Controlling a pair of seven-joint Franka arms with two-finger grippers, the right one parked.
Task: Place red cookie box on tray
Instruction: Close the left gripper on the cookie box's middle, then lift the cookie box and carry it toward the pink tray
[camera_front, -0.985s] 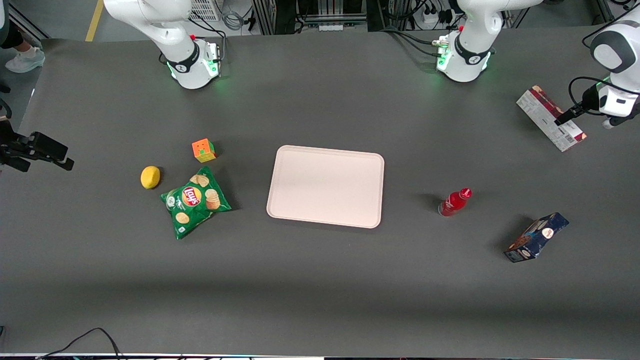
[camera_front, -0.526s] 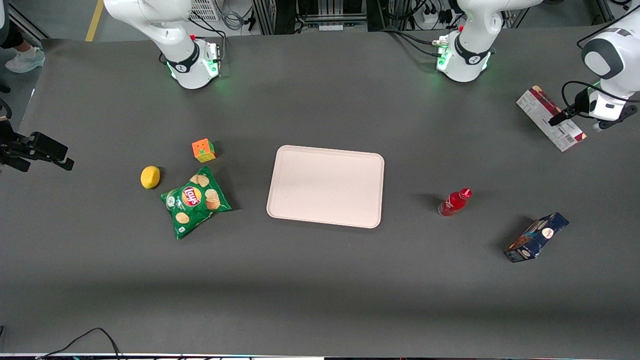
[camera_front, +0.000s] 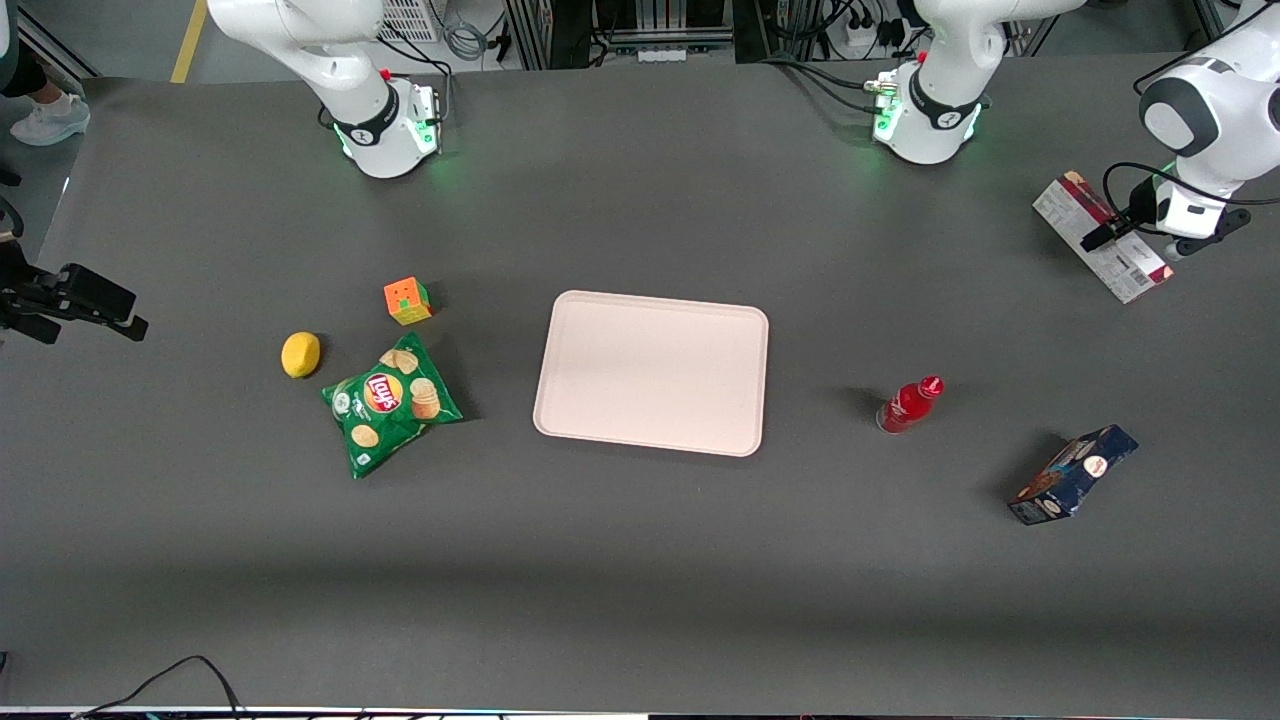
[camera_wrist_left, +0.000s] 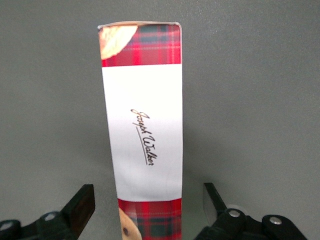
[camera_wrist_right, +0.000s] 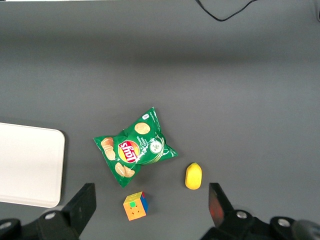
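The gripper (camera_wrist_left: 145, 212), jaws apart, straddles the red cookie box (camera_wrist_left: 144, 132), likely a light, stiff carton best pinched across its narrow width.

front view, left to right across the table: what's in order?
lemon → Rubik's cube → tray → red bottle → red cookie box, with the open tool straddling it.

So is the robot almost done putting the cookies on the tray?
Not yet, it is only starting. Nothing looks done: the tray has nothing on it, and the red cookie box sits on the table at the working arm's end. In hand: the gripper hangs over the box, fingers open on either side, not squeezing. Left to do: grab it, lift it, carry it over and set it down.
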